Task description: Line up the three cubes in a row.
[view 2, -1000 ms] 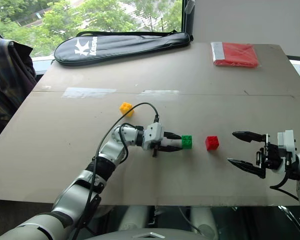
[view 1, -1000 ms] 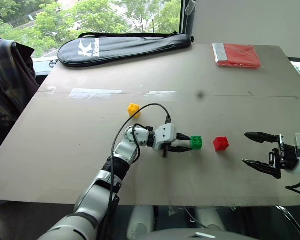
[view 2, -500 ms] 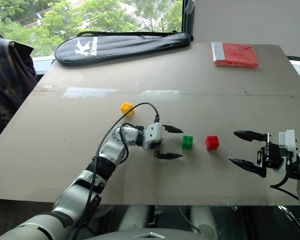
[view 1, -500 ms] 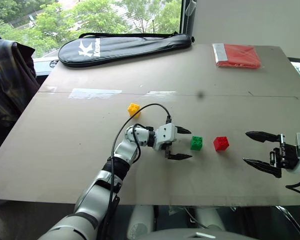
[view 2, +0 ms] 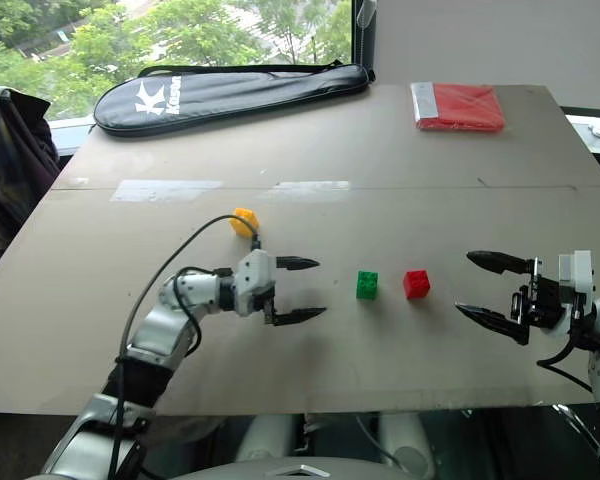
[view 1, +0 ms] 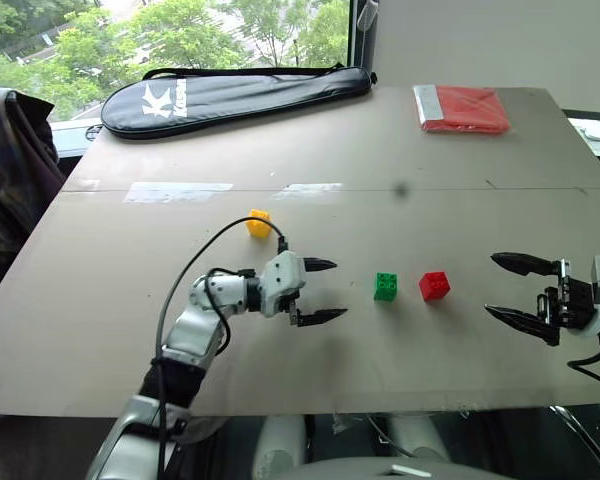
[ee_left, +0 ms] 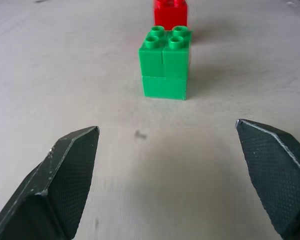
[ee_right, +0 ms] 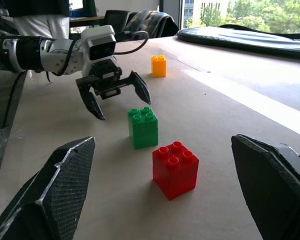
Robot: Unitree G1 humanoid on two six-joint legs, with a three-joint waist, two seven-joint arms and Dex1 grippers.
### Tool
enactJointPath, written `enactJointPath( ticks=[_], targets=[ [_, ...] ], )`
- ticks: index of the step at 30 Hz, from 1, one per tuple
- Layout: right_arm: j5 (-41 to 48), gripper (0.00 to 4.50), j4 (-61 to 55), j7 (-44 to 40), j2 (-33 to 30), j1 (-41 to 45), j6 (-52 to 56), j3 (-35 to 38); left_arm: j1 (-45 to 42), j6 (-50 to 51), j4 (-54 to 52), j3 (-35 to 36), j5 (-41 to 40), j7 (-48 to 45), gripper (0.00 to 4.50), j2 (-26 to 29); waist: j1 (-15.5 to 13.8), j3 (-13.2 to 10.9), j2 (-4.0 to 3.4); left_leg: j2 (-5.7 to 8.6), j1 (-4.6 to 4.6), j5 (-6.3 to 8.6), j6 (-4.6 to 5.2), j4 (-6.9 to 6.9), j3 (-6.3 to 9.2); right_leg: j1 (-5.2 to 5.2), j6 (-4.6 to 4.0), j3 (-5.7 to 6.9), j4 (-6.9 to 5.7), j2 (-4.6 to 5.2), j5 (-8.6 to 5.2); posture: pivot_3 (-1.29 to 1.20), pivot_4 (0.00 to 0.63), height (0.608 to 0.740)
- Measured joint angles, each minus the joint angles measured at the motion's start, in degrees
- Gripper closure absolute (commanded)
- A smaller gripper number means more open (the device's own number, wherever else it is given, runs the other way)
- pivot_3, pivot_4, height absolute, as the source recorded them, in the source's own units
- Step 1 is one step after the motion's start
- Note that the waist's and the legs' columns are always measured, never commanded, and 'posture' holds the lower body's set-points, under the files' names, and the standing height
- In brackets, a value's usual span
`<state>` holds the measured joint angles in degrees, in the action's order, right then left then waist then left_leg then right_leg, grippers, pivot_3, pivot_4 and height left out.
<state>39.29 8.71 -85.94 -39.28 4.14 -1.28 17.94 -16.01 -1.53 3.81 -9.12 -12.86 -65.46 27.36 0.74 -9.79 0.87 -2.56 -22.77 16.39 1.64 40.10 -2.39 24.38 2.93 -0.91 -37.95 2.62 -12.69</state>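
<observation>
The left gripper (view 1: 322,290), clamped on the green cube (view 1: 386,286) a second ago, has let go and backed off empty, leaving it beside the red cube (view 1: 434,285); the yellow cube (view 1: 259,223) remains unaligned.

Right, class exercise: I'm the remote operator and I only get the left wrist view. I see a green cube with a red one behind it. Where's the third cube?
Observer: The yellow cube sits on the table behind the left gripper, farther from the robot than the row formed by the green cube and the red cube.
Operator: Is the right gripper holding anything?
Observer: No. The right gripper hovers open and empty beyond the red cube.
Operator: Anything else on the table?
Observer: A long black zipped bag lies along the far edge.
Operator: And near it?
Observer: A flat red packet lies at the far right corner.
</observation>
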Motion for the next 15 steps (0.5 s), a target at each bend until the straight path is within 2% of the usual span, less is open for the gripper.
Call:
enactJointPath(
  ticks=[3, 8, 13, 15],
  targets=[
    [0.4, 0.00, -0.3, 1.2, 1.0, 1.7, 1.1, -0.1, 7.6, 7.8, -12.3, 7.1, -3.2, 10.6, 0.02, -1.1, -0.4, 0.0, 0.00, 0.03, -0.02, 0.00, 0.00, 0.01, -0.02, -0.02, -0.07, 0.01, 0.04, 0.13, -0.05, 0.00, 0.150, 0.708],
    [0.3, 0.00, -0.2, 1.3, 1.4, 2.7, 1.4, -0.2, 13.2, 14.3, -20.4, 15.3, -0.6, 29.9, 0.02, -5.6, -0.8, 0.0, 0.01, 0.28, 0.07, 0.00, 0.01, 0.07, -0.01, -0.14, -0.07, -0.01, 0.04, 0.15, -0.05, 0.00, 0.150, 0.708],
    [0.2, 0.00, 0.1, 1.4, 1.7, 4.8, 2.4, -1.3, 12.5, 16.2, -18.0, 17.9, 4.9, 41.3, 0.02, -6.7, -0.9, 0.0, 0.01, 0.28, 0.08, -0.01, 0.00, 0.06, -0.09, -0.15, -0.08, 0.11, 0.01, 0.05, -0.05, 0.00, 0.150, 0.708],
    [0.2, 0.00, 0.1, 1.5, 1.9, 5.4, 2.5, -1.5, 11.1, 15.9, -15.6, 18.0, 6.2, 43.2, 0.02, -6.7, -1.1, 0.0, 0.01, 0.28, 0.06, -0.01, 0.00, 0.07, -0.16, -0.15, -0.08, 0.13, 0.01, 0.04, -0.04, 0.00, 0.150, 0.708]
  ],
)
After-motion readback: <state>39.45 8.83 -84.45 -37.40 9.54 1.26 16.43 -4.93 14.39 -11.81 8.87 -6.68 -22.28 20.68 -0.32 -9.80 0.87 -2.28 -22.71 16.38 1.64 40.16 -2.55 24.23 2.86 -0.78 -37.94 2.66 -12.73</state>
